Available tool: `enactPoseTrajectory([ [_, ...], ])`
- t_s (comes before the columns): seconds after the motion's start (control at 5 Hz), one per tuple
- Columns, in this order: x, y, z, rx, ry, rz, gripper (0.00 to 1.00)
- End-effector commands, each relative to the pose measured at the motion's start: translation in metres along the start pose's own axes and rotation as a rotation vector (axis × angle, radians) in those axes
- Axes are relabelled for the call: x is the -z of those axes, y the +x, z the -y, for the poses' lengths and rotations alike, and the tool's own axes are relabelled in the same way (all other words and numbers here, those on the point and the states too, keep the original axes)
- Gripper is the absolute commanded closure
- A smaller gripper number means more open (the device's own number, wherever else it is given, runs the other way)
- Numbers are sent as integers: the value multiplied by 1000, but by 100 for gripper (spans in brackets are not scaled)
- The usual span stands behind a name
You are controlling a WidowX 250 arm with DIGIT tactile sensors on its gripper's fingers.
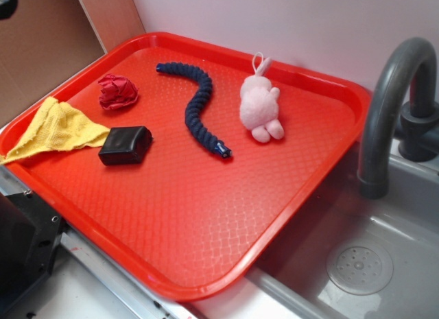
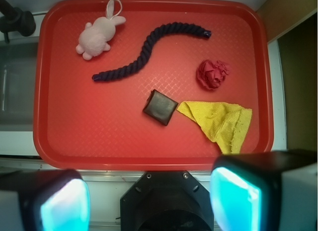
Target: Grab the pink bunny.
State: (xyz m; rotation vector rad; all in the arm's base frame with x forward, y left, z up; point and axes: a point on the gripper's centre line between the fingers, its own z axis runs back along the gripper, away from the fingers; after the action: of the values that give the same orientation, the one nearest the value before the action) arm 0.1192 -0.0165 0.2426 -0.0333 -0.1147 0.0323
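Five things are lying on the red tray [image 2: 44, 121], with the gripper [image 2: 149, 198] hovering released, well apart from them. The pink bunny [image 2: 96, 37] is sitting near the dark rope [image 2: 149, 49], so a sloppy descent is risking snagging that rope or only the bunny's white string [image 2: 113, 7].

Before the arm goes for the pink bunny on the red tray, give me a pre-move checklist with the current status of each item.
1. Pink bunny in view and uncovered: ok, seen in both views.
2. Space around it: ok, the dark blue rope lies beside it, apart.
3. Bunny on the red tray, away from the sink: ok, though it sits near the tray's far rim.
4. Pincer open: ok, fingers spread wide in the wrist view.
5. Pincer empty: ok, nothing between the fingers.
6. Pincer lined up over the bunny: not ok, it is off the tray's near edge, bunny at the far corner.
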Motion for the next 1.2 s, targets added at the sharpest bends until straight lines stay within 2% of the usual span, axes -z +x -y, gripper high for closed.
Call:
enactPoseTrajectory([
  [0.0, 0, 0, 0, 0, 0, 0, 0],
  [0.2, 7, 14, -5, -245, -13, 132, 0],
  [0.4, 20, 37, -1, -496, -42, 223, 0],
  [0.6, 32, 51, 4, -740, -8, 285, 0],
  [0.8, 61, 85, 17, -743, -66, 261, 0],
  [1.0, 78, 100, 39, -758, -32, 255, 0],
])
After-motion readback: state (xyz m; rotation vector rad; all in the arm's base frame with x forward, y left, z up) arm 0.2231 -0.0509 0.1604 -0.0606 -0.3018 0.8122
